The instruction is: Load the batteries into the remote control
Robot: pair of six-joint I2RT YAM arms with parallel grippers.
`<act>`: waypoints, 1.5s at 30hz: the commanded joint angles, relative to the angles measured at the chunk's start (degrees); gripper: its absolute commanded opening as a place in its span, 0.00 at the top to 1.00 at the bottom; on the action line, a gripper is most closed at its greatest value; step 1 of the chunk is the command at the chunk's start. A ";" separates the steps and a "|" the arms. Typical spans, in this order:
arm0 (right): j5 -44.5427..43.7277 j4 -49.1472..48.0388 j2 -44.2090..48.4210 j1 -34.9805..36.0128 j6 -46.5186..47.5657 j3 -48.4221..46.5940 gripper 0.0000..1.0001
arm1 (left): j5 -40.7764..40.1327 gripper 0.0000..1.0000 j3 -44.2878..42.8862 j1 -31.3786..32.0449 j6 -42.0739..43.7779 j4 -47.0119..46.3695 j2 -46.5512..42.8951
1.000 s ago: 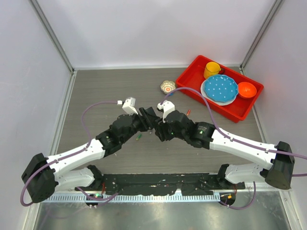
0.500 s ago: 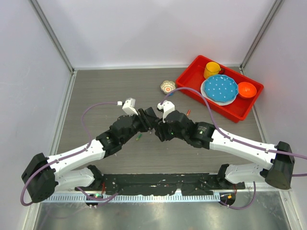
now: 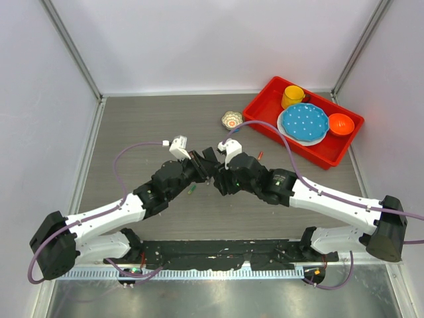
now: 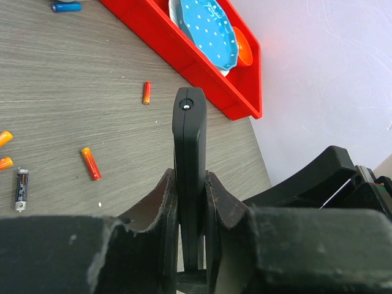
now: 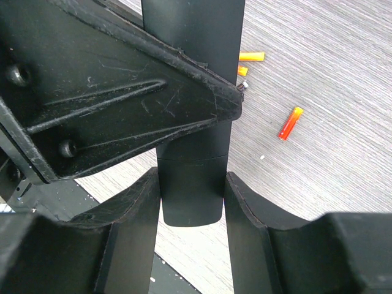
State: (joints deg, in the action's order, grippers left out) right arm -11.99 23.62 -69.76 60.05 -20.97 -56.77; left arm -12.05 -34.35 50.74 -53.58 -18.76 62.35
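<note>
The black remote control [image 4: 190, 131] is held off the table between both grippers, at mid-table in the top view [image 3: 209, 164]. My left gripper [image 4: 190, 179] is shut on its broad faces. My right gripper [image 5: 192, 176] is shut on its rounded end [image 5: 191, 199], and the left gripper's finger [image 5: 122, 104] crosses in front of it. Loose batteries lie on the table: red [image 4: 146, 93], red-orange [image 4: 90, 163], grey [image 4: 21, 188], blue [image 4: 66, 7] and orange [image 5: 251, 56]. A green one [image 3: 191, 190] lies under the left arm.
A red tray [image 3: 265, 106] at the back right holds a blue dotted plate [image 3: 303, 123], a yellow cup [image 3: 292, 97] and an orange bowl [image 3: 340, 123]. A small patterned bowl [image 3: 230, 120] stands left of the tray. White walls close in the table.
My left gripper has closed further beside my right one over mid-table. The remote stays held between them.
</note>
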 commanded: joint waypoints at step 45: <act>18.40 -58.25 12.54 -11.98 -44.95 29.88 0.13 | -9.04 1.00 19.14 -1.17 7.53 -33.18 -16.38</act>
State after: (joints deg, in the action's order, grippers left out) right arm 4.27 -26.50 -56.88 48.14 -63.42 -26.13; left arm -20.21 -15.14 49.74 -48.69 -51.03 47.57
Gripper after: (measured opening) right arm 0.871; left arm 0.208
